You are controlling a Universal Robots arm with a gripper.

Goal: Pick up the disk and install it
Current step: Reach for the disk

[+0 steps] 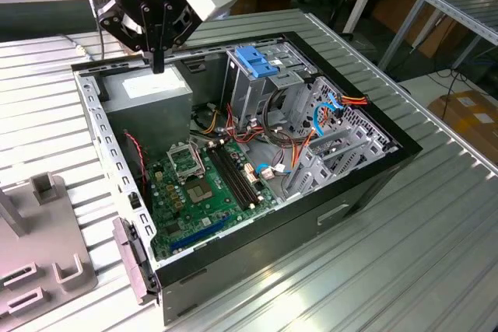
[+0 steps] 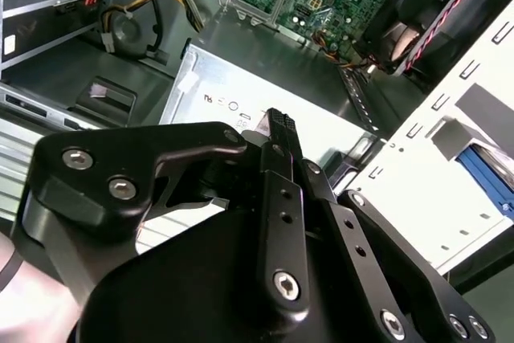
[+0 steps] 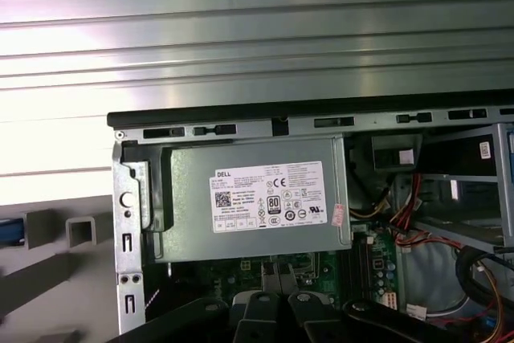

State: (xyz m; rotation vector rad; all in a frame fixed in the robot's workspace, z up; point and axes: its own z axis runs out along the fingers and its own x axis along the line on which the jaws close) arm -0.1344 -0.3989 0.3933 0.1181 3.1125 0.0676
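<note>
My gripper (image 1: 158,62) hangs over the grey power supply (image 1: 148,95) in the back corner of the open computer case (image 1: 366,184). Its fingers are pressed together with nothing between them, as the second wrist view (image 2: 278,124) also shows. Beyond the case's pale perforated wall, a grey slab edged in light blue (image 2: 484,173) looks like the disk, mostly cut off. A small blue edge (image 3: 6,232) sits beside grey fixtures outside the case. The grey drive cage (image 1: 261,87) with its blocky blue latch (image 1: 253,60) stands at the case's far side.
A green motherboard (image 1: 202,184) lies on the case floor, with red, orange and blue cables (image 1: 327,110) near the cage. Grey fixtures (image 1: 43,262) sit on the ribbed metal table (image 1: 405,270) at the exterior view's left. The labelled power supply (image 3: 257,198) sits under the wrist.
</note>
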